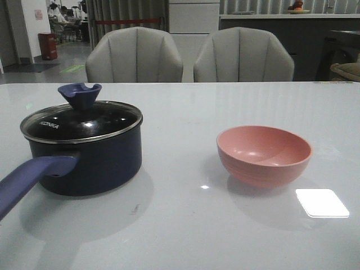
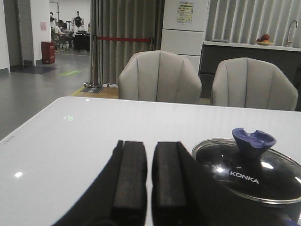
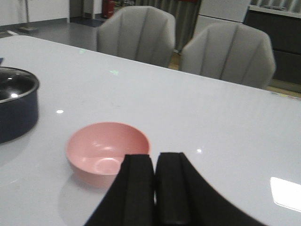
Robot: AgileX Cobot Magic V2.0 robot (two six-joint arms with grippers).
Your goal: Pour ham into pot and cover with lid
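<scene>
Front view shows the pot (image 1: 90, 160) sitting on the left side of the pale worktop (image 1: 185, 225), its long purplish handle (image 1: 31, 177) reaching toward the near left corner. The lid (image 1: 81, 122) rests squarely on the pot, steel rim all round, the white KONKA lettering facing near-left and the blue knob (image 1: 80, 94) standing up on top. Well apart to the right stands the pink bowl (image 1: 264, 154), upright, and its inside looks bare. The ham does not show anywhere; through the dark glass of the lid I cannot tell what is in the pot. Near the right edge a bright patch of reflected light (image 1: 322, 202) lies on the worktop. Two grey chairs (image 1: 135, 56) stand at the far side.

Neither arm shows in the front view. From the left wrist, the left pincer (image 2: 143, 183) hangs above the worktop just left of the pot, its black pads close together with only a thin slit between, holding nothing. From the right wrist, the right pincer (image 3: 154, 188) sits on the near side of the bowl, its pads likewise nearly together and empty.
</scene>
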